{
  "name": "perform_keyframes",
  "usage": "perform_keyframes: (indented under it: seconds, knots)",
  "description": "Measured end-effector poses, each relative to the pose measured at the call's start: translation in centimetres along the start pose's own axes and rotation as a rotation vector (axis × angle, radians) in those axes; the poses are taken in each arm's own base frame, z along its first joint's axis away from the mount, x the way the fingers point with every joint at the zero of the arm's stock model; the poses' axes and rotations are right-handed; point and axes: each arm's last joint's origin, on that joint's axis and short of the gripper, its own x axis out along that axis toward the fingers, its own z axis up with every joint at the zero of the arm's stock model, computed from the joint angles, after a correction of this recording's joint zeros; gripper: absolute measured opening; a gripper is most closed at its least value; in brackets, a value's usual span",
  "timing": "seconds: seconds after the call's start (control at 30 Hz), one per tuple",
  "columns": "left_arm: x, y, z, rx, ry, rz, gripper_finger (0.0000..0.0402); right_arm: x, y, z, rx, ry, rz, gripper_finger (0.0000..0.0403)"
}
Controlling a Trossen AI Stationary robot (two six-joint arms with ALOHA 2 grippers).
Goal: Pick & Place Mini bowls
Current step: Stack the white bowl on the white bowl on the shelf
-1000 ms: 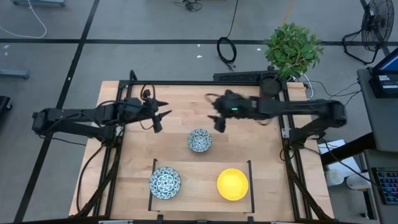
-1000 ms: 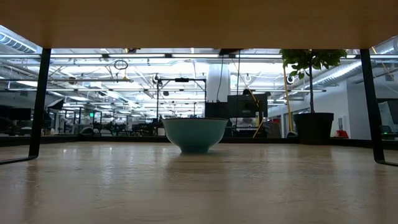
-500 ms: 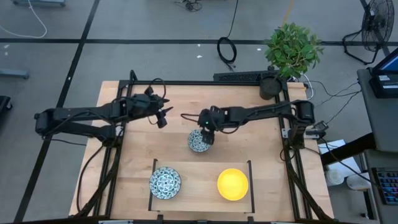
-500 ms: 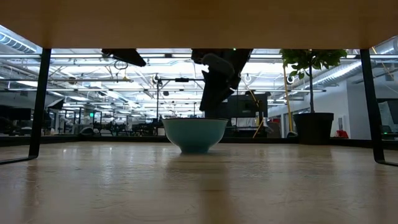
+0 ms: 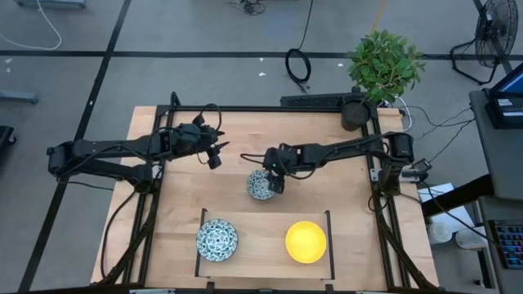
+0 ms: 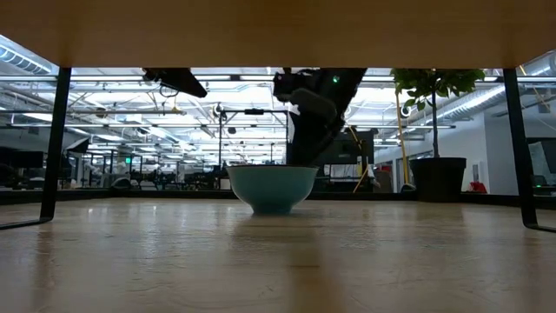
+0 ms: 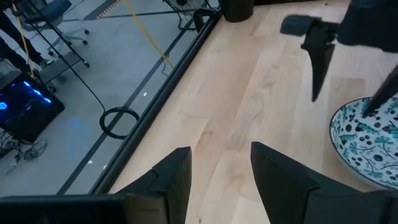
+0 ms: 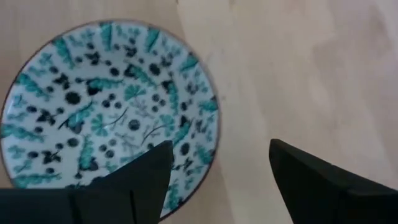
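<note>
**Right gripper spread over the rim of a patterned bowl at mid-table**

Nearest the front edge of the wooden table [image 5: 180, 212], a raised wooden shelf on dark legs holds two mini bowls: a blue-patterned bowl [image 5: 216, 239] on the left and a plain yellow bowl [image 5: 306, 242] on the right, well apart from each other.

Behind the shelf, near the table's centre, stands a third bowl [image 5: 261, 185], white with a dense blue-green pattern, upright and on the bare wood of the table. In the low view it appears as a pale rounded bowl resting on its foot. The right gripper [image 5: 276, 175] is directly above this bowl's right-hand rim. Its fingers [image 8: 134, 180] are spread, one over the patterned interior and one outside the rim over the wood, so the rim lies between them; whether either finger touches the bowl cannot be told. The right arm reaches in from the table's right edge.

Farther back and to the left, the left gripper [image 5: 214, 153] hangs above bare wood, near the centre bowl but apart from it, its fingers [image 7: 172, 180] released and holding nothing.

At the far right corner stands a dark plant pot [image 5: 355, 113] with a green plant [image 5: 385, 64].
</note>
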Motion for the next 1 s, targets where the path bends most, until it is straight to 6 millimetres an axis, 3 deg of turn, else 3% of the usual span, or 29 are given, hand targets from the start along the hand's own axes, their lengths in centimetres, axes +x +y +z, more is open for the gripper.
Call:
perform_keyframes:
  seconds: [0.4,0.53,0.7,1.0]
  knots:
    - [0.0,0.0,0.3,-0.024,-0.026,0.004,0.017,2.0,-0.4,-2.5,0.034,-0.029,0.068,0.0252]
    - [0.0,0.0,0.3,-0.028,-0.026,0.004,0.017,2.2,-0.5,-2.8,0.036,-0.034,0.067,0.0233]
    - [0.0,0.0,0.3,-0.029,-0.027,0.0,0.017,2.3,-0.6,-2.9,0.037,-0.033,0.066,0.0173]
    - [0.0,0.0,0.3,-0.029,-0.027,0.0,0.017,2.2,-1.0,-2.8,0.021,-0.045,0.07,0.0029]
